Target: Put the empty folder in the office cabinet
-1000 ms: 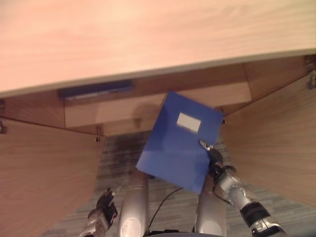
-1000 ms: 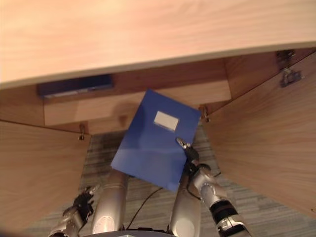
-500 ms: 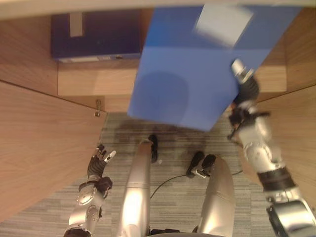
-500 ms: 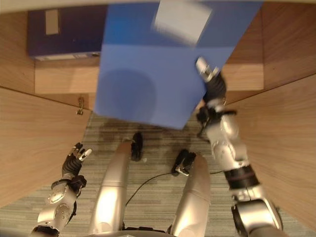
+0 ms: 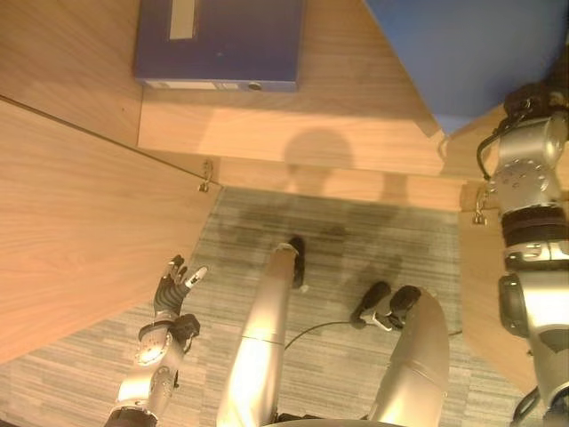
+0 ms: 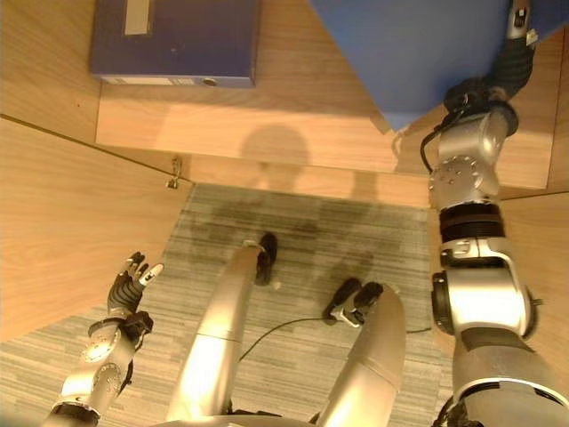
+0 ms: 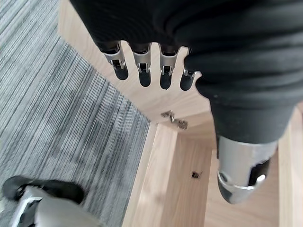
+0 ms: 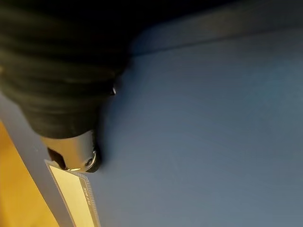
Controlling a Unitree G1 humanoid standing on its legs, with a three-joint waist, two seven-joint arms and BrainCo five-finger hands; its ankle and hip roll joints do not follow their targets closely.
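Observation:
The blue folder (image 6: pixel 400 44) hangs tilted over the right part of the cabinet's wooden shelf (image 5: pixel 356 133), its lower corner above the shelf's front edge. My right hand (image 6: pixel 502 67) holds it at its right edge, thumb pressed on the cover near the white label (image 8: pixel 71 194); the fingers under it are hidden. Low at the left, my left hand (image 5: pixel 173 289) floats over the carpet with straight fingers (image 7: pixel 142 71), holding nothing.
A dark blue folder (image 5: pixel 222 40) lies flat on the shelf's left part. The left cabinet door (image 5: pixel 80 222) stands swung out, with a hinge (image 5: pixel 206 173) at its inner edge. Another door (image 6: pixel 542 249) stands open on the right. Grey striped carpet (image 5: pixel 356 240) lies below.
The camera has tipped down toward the cabinet's inside. My right hand has carried the blue folder up and forward, over the shelf. The left hand stays low and open.

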